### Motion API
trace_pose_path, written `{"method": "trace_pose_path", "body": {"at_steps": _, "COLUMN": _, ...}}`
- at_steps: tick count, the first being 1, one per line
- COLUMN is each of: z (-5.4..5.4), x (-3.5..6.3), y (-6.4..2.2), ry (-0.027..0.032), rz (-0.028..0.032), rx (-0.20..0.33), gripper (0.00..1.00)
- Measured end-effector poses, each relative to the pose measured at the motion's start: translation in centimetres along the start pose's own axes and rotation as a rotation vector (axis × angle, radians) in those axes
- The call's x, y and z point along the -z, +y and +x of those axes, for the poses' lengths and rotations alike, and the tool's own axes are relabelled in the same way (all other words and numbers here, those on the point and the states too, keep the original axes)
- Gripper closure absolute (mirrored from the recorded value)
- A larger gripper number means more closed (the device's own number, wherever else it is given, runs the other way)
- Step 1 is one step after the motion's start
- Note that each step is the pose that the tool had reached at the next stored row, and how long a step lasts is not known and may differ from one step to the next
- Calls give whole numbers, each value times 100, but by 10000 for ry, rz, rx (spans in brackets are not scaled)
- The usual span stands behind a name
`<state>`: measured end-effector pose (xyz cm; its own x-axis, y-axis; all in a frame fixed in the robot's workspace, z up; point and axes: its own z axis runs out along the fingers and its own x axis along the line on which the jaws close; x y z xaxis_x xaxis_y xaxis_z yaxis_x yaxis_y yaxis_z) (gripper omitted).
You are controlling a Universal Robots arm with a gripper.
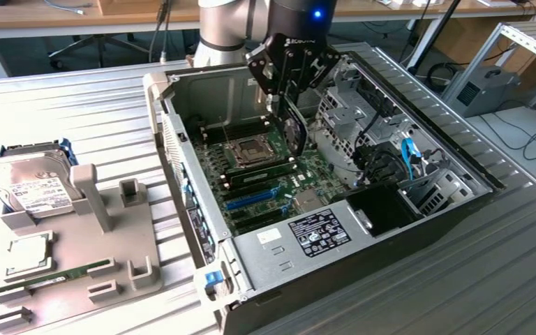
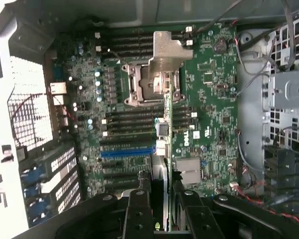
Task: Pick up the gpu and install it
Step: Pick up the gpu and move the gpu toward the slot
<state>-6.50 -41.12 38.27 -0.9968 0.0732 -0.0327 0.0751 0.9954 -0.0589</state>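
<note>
While grasping the gpu (image 1: 293, 132) by its upper edge, one gripper (image 1: 282, 94) finger per face, holds it upright inside the open computer case (image 1: 176, 150). Located over the motherboard (image 1: 282, 181), at 3 o'clock of the CPU socket (image 1: 249, 150) in the exterior view. Contact with the expansion slots (image 1: 249, 201): cannot tell. At 9 o'clock of the case: hard drive (image 1: 31, 187) and memory stick (image 1: 54, 277) on a grey holder (image 1: 72, 241).

On the wrist camera I get the gpu (image 2: 161, 164) edge-on, so both its faces are hidden from me, and its near end disappears between the fingers (image 2: 138, 214). The arm (image 1: 223, 24) is cut off at the exterior view's top edge. The print on the power supply label (image 1: 317, 234) is too small for me to read.
</note>
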Motion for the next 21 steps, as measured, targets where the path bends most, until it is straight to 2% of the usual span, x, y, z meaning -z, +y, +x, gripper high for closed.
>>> {"method": "trace_pose_path", "body": {"at_steps": 13, "z": -229, "x": -130, "y": 114, "ry": -3, "rz": 48, "rx": 6, "gripper": 74}}
{"method": "trace_pose_path", "body": {"at_steps": 21, "z": -244, "x": -131, "y": 122, "ry": -4, "rz": 48, "rx": 15, "gripper": 74}}
